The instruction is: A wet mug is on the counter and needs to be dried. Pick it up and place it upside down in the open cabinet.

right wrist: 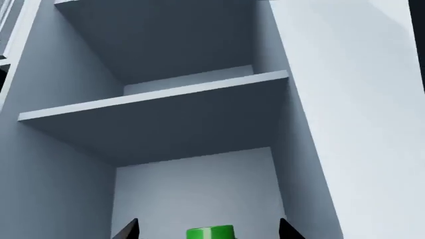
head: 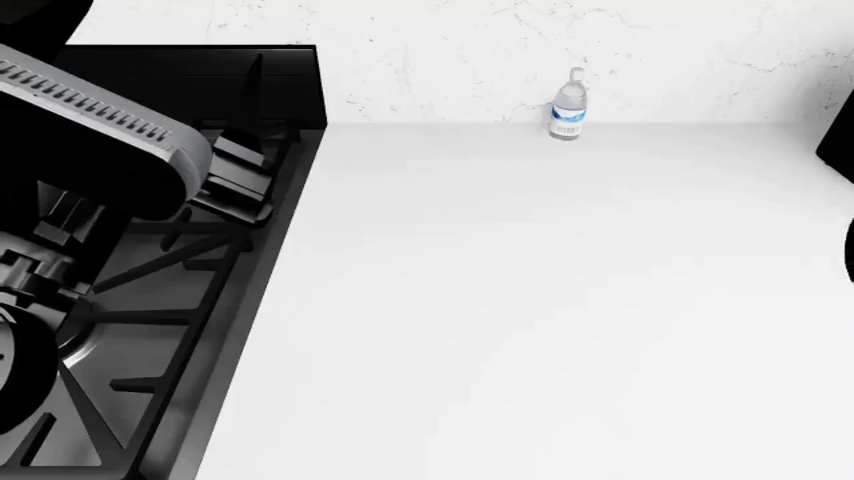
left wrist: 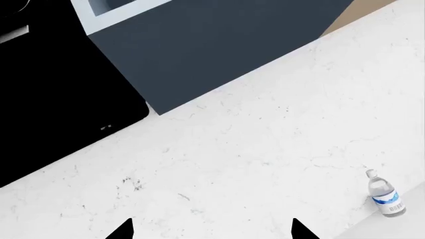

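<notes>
The big white counter fills most of the head view, with the black stove beside it on the left. In the right wrist view the open cabinet has a grey shelf across it. A small water bottle stands at the back of the counter by the speckled wall. The left gripper points at that wall with its fingers apart and nothing between them. The right gripper has its fingers apart too, and the green mug peeks up between them, down inside the cabinet. I cannot tell if they squeeze it
</notes>
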